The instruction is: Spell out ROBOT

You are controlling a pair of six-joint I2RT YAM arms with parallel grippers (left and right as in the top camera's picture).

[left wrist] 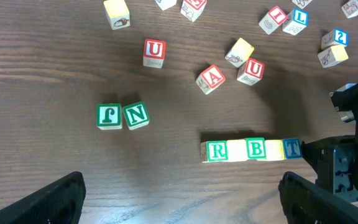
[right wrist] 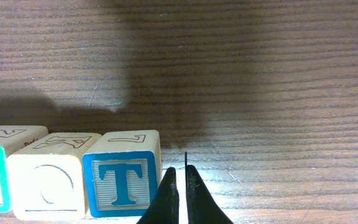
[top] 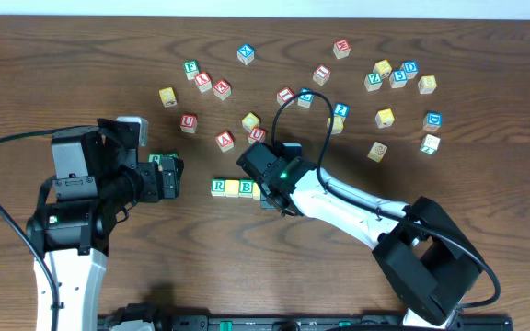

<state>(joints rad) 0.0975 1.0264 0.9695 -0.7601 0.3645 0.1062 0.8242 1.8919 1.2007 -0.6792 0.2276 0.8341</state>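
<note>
The ROBOT cubes stand in one row on the table: green R [left wrist: 217,150], a yellow cube [left wrist: 236,150], green B [left wrist: 255,149], a second yellow cube [left wrist: 274,149] and blue T [left wrist: 292,148]. Overhead shows R [top: 218,188], a yellow cube [top: 232,188] and B [top: 246,188]; the right arm covers the others. My right gripper [right wrist: 179,173] is shut and empty, low on the table just right of the T cube [right wrist: 124,180], with an O-faced yellow cube [right wrist: 45,183] beside it. My left gripper [left wrist: 182,205] hangs open and empty to the left of the row.
Green cubes with J [left wrist: 109,116] and N [left wrist: 136,115] lie left of the row, by the left gripper [top: 168,176]. Red U [left wrist: 155,51], A [left wrist: 211,78] and another U [left wrist: 251,70] sit behind it. Several loose cubes are scattered at the back right [top: 398,78].
</note>
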